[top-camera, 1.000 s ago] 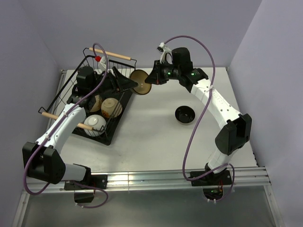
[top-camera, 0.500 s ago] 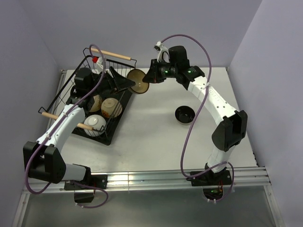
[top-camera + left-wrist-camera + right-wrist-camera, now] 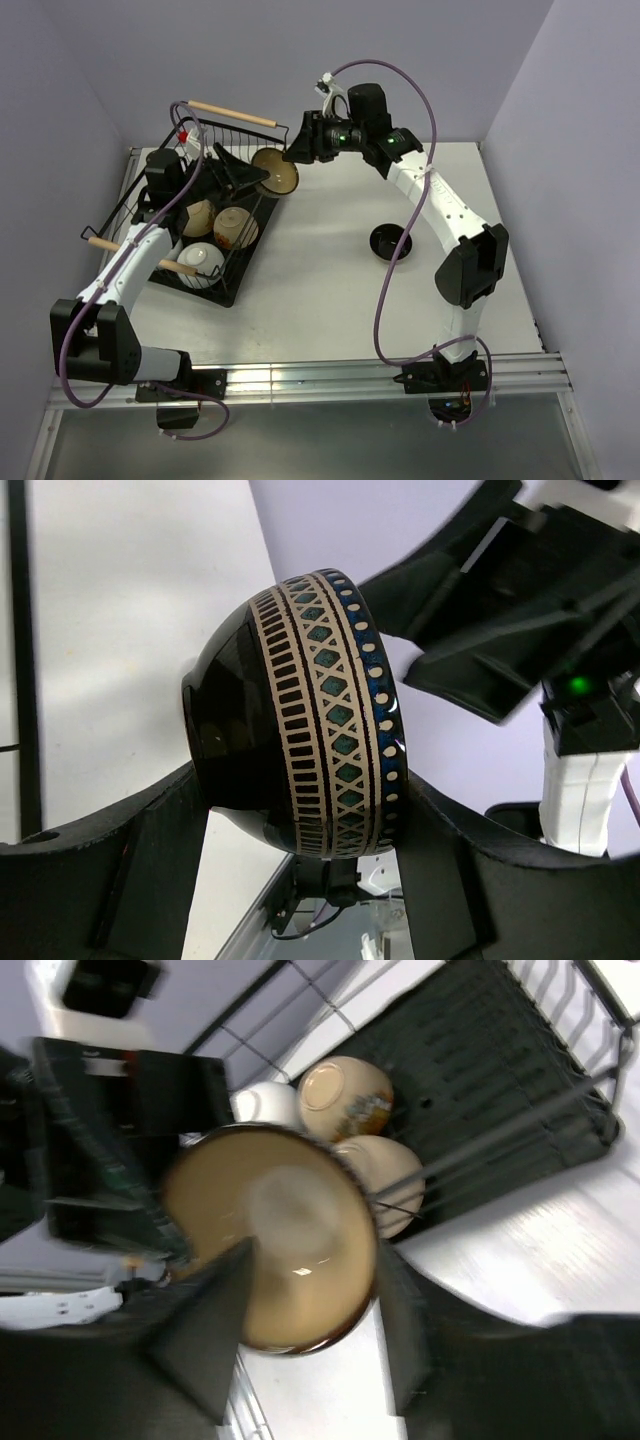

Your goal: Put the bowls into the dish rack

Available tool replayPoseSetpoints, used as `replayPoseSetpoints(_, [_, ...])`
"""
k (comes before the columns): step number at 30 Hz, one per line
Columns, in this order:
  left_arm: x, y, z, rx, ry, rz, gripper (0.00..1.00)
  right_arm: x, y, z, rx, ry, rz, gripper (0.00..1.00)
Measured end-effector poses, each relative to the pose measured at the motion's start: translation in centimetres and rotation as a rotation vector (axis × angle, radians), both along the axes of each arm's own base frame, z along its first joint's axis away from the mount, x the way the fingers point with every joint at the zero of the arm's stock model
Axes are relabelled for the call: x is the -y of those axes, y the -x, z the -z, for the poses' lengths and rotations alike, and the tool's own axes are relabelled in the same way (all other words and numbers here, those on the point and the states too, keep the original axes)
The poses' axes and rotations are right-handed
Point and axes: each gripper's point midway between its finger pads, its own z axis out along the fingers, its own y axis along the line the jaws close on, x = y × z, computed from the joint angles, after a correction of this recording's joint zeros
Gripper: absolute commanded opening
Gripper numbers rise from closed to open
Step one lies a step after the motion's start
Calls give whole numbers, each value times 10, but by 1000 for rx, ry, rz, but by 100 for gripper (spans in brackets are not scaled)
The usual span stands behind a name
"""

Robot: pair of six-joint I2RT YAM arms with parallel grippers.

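A brown bowl (image 3: 275,172) with a tan inside hangs on its side over the right rim of the black wire dish rack (image 3: 222,288). My left gripper (image 3: 250,172) is shut on it. In the left wrist view its dark, patterned outside (image 3: 300,710) sits wedged between both fingers (image 3: 150,870). My right gripper (image 3: 297,148) stands open just right of the bowl, its fingers spread either side of the tan inside (image 3: 270,1240). In the rack lie two cream bowls (image 3: 235,227) and two white ones (image 3: 203,258). A glossy black bowl (image 3: 390,241) sits on the table.
The rack has wooden rod handles at the back (image 3: 232,113) and front left (image 3: 105,243). Purple cables loop over both arms. Walls close in behind and on both sides. In the right wrist view the rack's right half (image 3: 500,1060) holds no bowls.
My right gripper has opened off the brown bowl's rim. Both grippers and the bowl have shifted left, toward the rack. The left gripper's hold is unchanged.
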Motion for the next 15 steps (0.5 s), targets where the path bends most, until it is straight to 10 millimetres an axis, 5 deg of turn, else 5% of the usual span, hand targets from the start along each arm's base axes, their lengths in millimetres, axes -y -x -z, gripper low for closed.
replayPoseSetpoints(5, [-22, -12, 6, -29, -4, -73, 0, -8, 4, -16, 20, -35, -21, 79])
replayPoseSetpoints(15, [-96, -56, 22, -43, -97, -296, 0, -7, 2, -19, 30, -41, -17, 82])
